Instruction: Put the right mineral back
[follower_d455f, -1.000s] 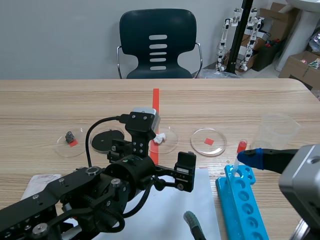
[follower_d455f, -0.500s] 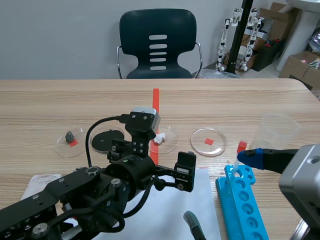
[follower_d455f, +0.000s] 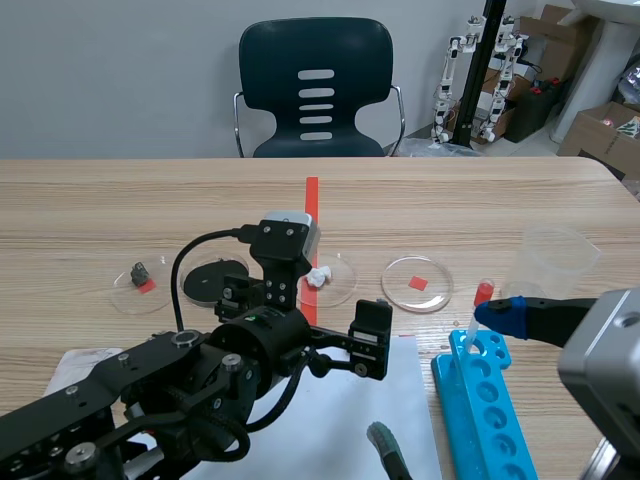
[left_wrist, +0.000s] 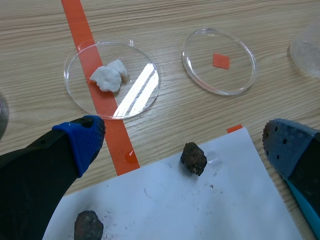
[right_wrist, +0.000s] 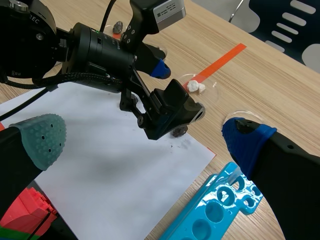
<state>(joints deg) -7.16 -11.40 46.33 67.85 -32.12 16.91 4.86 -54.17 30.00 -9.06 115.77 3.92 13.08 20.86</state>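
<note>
The left pincer (left_wrist: 182, 132) hangs low over the desk (left_wrist: 175, 20) with its blue-padded fingers spread wide, holding nothing. Between them, touching neither, a dark rock (left_wrist: 193, 158) lies on the far edge of a white paper (left_wrist: 190, 210). A second rock (left_wrist: 88, 226) sits on the same sheet, nearer the pincer and beside its left finger. Ahead of the pincer stand two clear dishes, near each other but apart: the empty dish (left_wrist: 235, 80), with only a red square mark under it, and the white dish (left_wrist: 140, 92), which straddles the orange tape (left_wrist: 80, 20) and holds a white mineral (left_wrist: 108, 77). In the scene view, farther to the left, a black disc (follower_d455f: 215, 280) lies just beside another clear dish (follower_d455f: 160, 300) with a grey stone (follower_d455f: 139, 270) in it. The right pincer (right_wrist: 145, 132) is also spread wide and holds nothing, one green pad over the paper's near part, one blue pad above the far end of a blue rack (follower_d455f: 490, 400). A clear beaker (follower_d455f: 552, 262) stands upright beyond the rack.
</note>
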